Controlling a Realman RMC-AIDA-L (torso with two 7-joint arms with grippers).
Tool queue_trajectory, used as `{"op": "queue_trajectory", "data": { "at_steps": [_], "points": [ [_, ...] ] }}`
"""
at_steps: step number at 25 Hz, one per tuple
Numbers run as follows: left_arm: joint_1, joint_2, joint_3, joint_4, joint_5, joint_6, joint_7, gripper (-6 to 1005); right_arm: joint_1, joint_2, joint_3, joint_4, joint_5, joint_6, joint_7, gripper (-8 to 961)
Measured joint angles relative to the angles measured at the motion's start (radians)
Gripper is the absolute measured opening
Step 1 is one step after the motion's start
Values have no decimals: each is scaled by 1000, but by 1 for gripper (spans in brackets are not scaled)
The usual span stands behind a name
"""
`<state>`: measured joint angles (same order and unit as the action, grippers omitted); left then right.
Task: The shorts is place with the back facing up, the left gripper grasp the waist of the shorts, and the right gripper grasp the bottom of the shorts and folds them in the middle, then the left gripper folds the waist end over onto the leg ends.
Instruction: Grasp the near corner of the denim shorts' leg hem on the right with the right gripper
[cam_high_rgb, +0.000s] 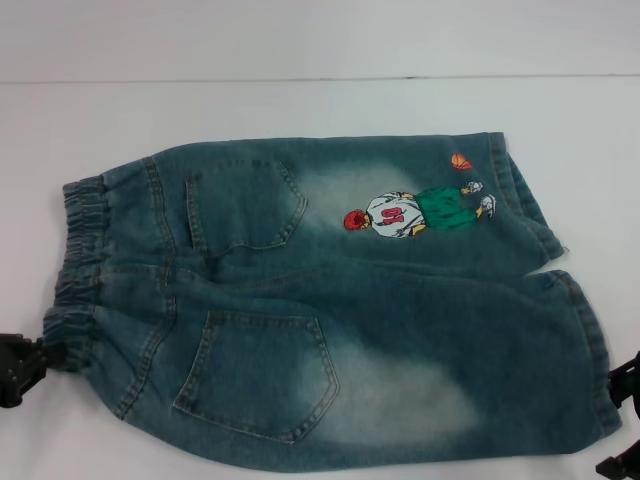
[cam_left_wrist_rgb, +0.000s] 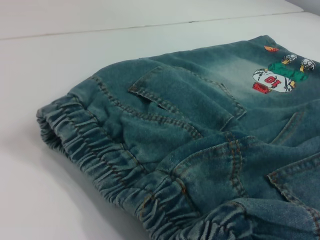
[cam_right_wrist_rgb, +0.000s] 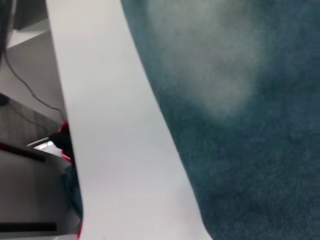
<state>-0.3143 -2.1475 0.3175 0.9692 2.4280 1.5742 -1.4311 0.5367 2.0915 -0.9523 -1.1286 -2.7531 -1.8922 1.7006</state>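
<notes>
Denim shorts (cam_high_rgb: 330, 310) lie flat, back up, on the white table (cam_high_rgb: 300, 110), lower edge just inside the frame. Left pincer (cam_high_rgb: 18, 368) closed on the ruffled elastic waistband (cam_high_rgb: 80, 260), only partly in view. Two stitched patch pockets (cam_high_rgb: 258, 375). Embroidered player (cam_high_rgb: 415, 213) wears "10". Leg ends (cam_high_rgb: 560, 290) at right, plain hems. Right pincer (cam_high_rgb: 622, 420) clipped at the corner; state can't tell.

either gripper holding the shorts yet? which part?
Yes, the left one holds the waistband. Left gripper sits at the near waist corner of the shorts, right gripper by the near leg hem.
</notes>
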Motion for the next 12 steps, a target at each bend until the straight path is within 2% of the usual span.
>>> {"op": "queue_trajectory", "data": {
  "at_steps": [11, 12],
  "points": [
    [-2, 0, 0, -15, -2, -14, 16, 84, -3, -3, 1, 5, 41, 1, -47, 789],
    [-2, 0, 0, -15, -2, -15, 17, 85, -3, -2, -1, 1, 41, 0, -49, 684]
  ]
}}
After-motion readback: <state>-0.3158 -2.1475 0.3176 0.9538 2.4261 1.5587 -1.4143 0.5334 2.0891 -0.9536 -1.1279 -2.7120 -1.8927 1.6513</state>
